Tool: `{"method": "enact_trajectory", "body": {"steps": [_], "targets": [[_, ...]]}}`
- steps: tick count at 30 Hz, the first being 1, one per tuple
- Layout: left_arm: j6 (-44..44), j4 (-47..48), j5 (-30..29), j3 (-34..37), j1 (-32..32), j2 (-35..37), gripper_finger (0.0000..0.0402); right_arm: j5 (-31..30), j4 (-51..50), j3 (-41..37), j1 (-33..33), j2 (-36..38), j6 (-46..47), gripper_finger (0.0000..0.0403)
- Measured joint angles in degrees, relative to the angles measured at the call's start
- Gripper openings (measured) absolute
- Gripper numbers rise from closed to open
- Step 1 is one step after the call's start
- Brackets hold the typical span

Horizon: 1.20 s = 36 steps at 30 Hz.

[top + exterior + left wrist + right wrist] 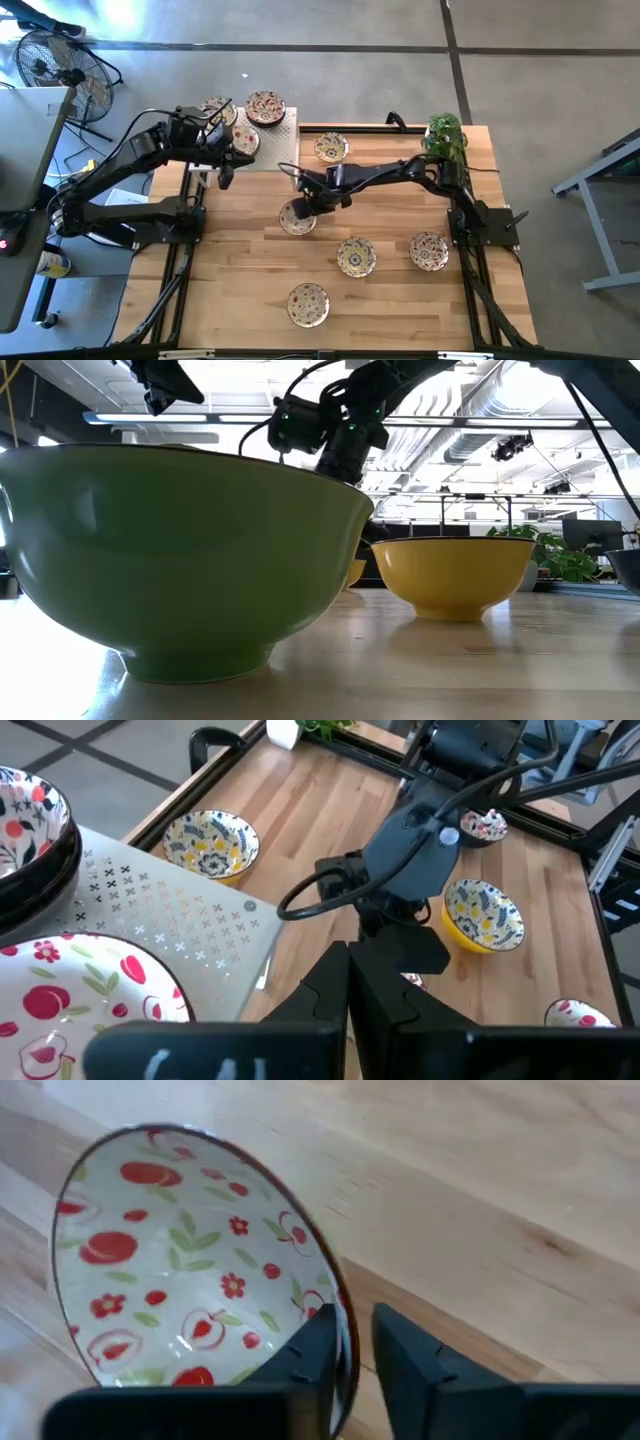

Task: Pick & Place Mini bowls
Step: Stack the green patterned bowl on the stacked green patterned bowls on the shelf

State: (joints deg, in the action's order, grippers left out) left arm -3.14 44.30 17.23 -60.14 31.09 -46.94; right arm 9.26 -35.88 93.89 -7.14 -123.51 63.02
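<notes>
The right gripper [350, 1345] is at the table's centre — its fingers, slightly apart, straddle the rim of a red-flowered mini bowl [180, 1260]. Left gripper [225, 170], at 10 o'clock, is closed and empty.

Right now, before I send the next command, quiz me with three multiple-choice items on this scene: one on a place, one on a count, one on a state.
1. Where is the right end effector?
A. Over the white rack
B. At the rim of the red-patterned bowl near the table's middle
C. Beside the plant

2. How many mini bowls sit directly on the wooden table?
A. Three
B. Five
C. Eight

3. What state is the left end effector in?
A. Shut and empty
B. Clamped on a bowl
C. Wide open

Answers: 1 B, its fingers straddle that bowl's rim in the right wrist view. 2 B, the high view shows five on bare wood. 3 A, its fingers meet with nothing between them.
</notes>
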Motion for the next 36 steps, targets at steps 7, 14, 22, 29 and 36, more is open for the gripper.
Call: {"method": "enact_trajectory", "body": {"steps": [7, 14, 22, 29, 36], "targets": [[0.9, 0.6, 4.1, 0.0, 0.0, 0.0, 0.0000, -4.3, -2.4, -0.1, -0.5, 7.1, -9.2, 0.0132], [-0.6, 3.3, 3.0, 0.0, -5.2, -1.4, 0.0002, -10.5, -4.9, 0.0, -0.5, 16.8, -33.6, 0.0074], [-6.6, 3.2, -16.9, 0.0, -23.9, -7.7, 0.0003, -11.5, -6.8, 0.0, -1.1, 20.6, -49.2, 0.0020], [-11.1, 3.0, -25.5, -1.0, -35.2, -14.9, 0.0003, -4.2, 10.4, -15.7, -1.1, 28.6, -52.1, 0.0005], [-13.2, 4.3, -31.2, -5.8, -40.6, -23.1, 0.0003, -4.5, 27.9, -37.2, -2.2, 43.4, -47.0, 0.0002]]}}
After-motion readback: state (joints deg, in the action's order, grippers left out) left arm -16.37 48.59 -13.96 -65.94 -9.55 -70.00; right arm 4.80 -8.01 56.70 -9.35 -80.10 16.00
